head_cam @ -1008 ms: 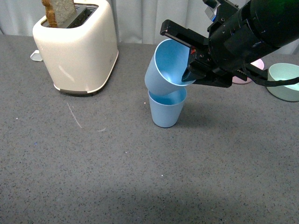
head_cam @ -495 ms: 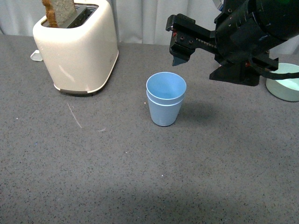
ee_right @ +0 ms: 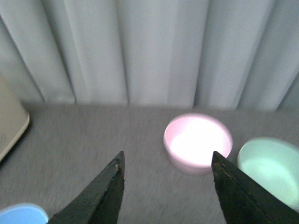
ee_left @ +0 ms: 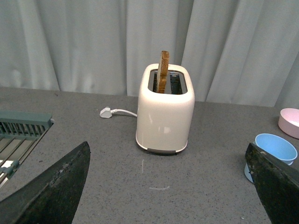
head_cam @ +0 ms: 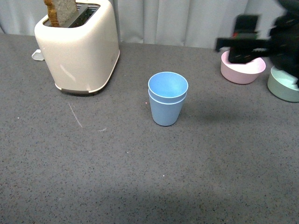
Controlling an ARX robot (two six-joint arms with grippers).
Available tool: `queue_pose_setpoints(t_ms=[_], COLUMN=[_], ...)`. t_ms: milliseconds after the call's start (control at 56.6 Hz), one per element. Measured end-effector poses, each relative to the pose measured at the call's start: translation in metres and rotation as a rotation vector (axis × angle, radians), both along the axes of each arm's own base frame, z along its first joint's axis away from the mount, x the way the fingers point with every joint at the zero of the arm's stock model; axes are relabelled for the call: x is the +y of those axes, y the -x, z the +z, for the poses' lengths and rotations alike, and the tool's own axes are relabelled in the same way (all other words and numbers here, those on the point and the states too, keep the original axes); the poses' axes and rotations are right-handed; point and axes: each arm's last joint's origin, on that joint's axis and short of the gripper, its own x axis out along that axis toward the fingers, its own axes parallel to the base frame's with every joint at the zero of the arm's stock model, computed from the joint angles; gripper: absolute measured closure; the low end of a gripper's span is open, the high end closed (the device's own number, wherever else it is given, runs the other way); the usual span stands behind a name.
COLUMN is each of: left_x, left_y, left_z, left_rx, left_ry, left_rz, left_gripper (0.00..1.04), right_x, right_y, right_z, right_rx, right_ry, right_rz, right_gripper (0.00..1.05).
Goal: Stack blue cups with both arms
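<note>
Spread wide, the left gripper point(ee_left: 168, 186) is seen only in its own wrist view, nothing held between its two black fingers, set back on the near left side of the table. From it the blue cups point(head_cam: 167, 98) lie to the right and a little farther off; in the left wrist view they point(ee_left: 272, 154) show partly hidden behind the right-hand finger. The cups are nested, one inside the other, upright with mouths up, near the middle of the grey table point(head_cam: 140, 177). Bare table is seen all round them. The right gripper point(ee_right: 166, 186) is about half open and empty, raised to the far right of the cups and blurred in the front view point(head_cam: 245, 39). Stacking is judged done. Farther back stand the toaster point(head_cam: 77, 46) at the far left, well apart, and the pink bowl point(head_cam: 243, 70) and pale green bowl point(head_cam: 282, 86) at the far right.
</note>
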Motion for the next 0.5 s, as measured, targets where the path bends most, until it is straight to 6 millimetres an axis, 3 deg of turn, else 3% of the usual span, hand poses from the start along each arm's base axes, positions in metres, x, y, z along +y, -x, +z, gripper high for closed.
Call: queue_pose_setpoints(t_ms=[71,212,318,495], left_x=[0.000,0.000,0.000,0.000], left_y=[0.000,0.000,0.000,0.000], left_z=[0.000,0.000,0.000,0.000], left_rx=[0.000,0.000,0.000,0.000], left_ry=[0.000,0.000,0.000,0.000], left_rz=[-0.001,-0.001,-0.001,-0.001], left_gripper=[0.07,0.07,0.07,0.07], right_x=[-0.013,-0.031,-0.042,-0.053], right_y=[0.017,0.048,0.071,0.092], right_z=[0.007,-0.005,-0.002,-0.003], right_rx=[-0.034,0.016,0.006,0.015], right_ry=[0.007,0.033,0.035,0.036], right_rz=[-0.009,0.001,0.006,-0.005], right_gripper=[0.76,1.03,1.04,1.04])
